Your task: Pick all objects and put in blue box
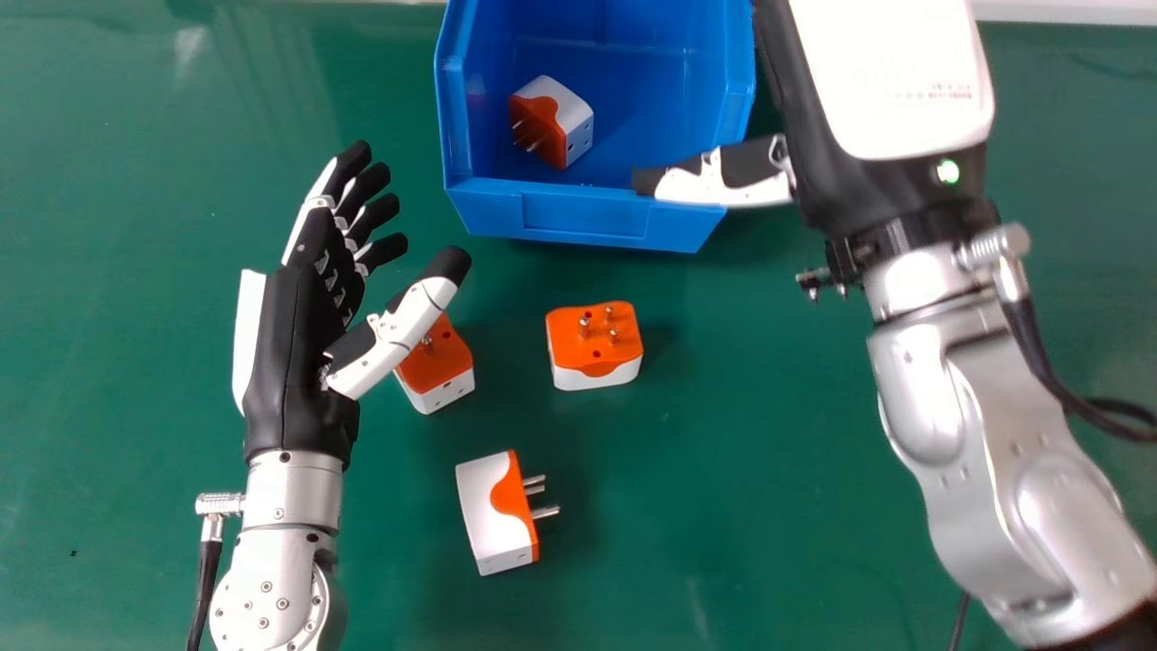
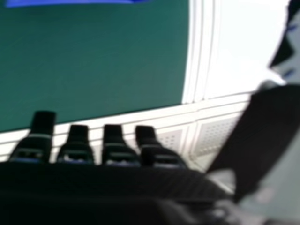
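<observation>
In the head view my right hand (image 1: 890, 86) is over the right side of the blue box (image 1: 587, 212), its thumb across the front rim. Its fingers are straight in the right hand view, the hand (image 2: 112, 180) holding nothing. One orange and white plug adapter (image 1: 577, 117) lies inside the box. Another adapter (image 1: 592, 348) rests prongs up before the box. My left hand (image 1: 307, 298) is open at the left, its thumb partly covering an adapter (image 1: 438, 371). Nearer the front, an adapter (image 1: 497, 515) lies with its prongs toward the right.
The green table (image 1: 768, 470) carries everything. My silver right forearm crosses its right side, with a black cable beside it. A pale ledge (image 1: 1067, 11) runs along the table's far edge.
</observation>
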You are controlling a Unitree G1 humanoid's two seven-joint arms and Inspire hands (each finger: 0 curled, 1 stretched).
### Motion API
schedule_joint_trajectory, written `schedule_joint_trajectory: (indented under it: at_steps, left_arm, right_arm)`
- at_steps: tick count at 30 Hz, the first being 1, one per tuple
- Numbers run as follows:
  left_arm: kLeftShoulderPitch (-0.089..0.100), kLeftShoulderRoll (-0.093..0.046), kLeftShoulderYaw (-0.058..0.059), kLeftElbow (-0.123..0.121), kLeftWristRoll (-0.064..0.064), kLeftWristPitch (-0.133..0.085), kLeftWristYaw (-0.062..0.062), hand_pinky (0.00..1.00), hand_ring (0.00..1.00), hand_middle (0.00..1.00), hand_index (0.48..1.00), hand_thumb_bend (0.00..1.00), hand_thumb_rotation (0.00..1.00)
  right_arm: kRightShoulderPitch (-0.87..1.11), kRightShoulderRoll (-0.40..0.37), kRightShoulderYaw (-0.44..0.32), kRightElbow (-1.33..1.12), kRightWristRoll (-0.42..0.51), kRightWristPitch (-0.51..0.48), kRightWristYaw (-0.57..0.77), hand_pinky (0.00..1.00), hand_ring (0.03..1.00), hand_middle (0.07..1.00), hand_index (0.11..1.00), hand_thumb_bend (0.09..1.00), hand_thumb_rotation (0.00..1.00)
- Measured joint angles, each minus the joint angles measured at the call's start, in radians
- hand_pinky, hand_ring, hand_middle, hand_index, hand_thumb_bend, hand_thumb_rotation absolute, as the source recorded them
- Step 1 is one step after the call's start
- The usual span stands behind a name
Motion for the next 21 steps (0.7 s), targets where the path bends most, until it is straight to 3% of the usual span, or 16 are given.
schedule_joint_trajectory:
  at_steps: [4,9,12,19,21]
  left_arm:
    - [0.0,0.002,0.001,0.0,0.008,-0.001,0.01,0.81,0.86,0.89,0.889,0.73,0.31]
    - [0.0,0.005,0.002,-0.001,0.005,0.001,0.006,0.81,0.86,0.89,0.887,0.73,0.32]
    - [0.0,0.007,0.003,-0.001,0.007,0.002,0.009,0.81,0.86,0.89,0.889,0.73,0.32]
    - [-0.003,0.021,0.011,0.008,0.03,-0.002,0.047,0.8,0.86,0.89,0.887,0.73,0.33]
    - [-0.005,0.028,0.014,0.015,0.046,-0.003,0.062,0.8,0.86,0.89,0.887,0.73,0.33]
  right_arm:
    - [0.101,-0.004,-0.012,-0.086,-0.025,-0.025,0.002,0.86,0.968,0.964,0.947,0.939,0.36]
    - [0.181,0.0,-0.03,-0.166,-0.037,-0.03,0.033,0.86,0.965,0.964,0.954,0.942,0.37]
    - [0.216,0.013,-0.031,-0.196,-0.04,-0.035,0.059,0.85,0.964,0.969,0.97,0.937,0.4]
    - [0.246,0.023,-0.034,-0.233,-0.054,-0.055,0.117,0.83,0.959,0.968,0.981,0.935,0.44]
    - [0.256,0.025,-0.041,-0.258,-0.032,-0.066,0.156,0.83,0.959,0.968,0.981,0.935,0.44]
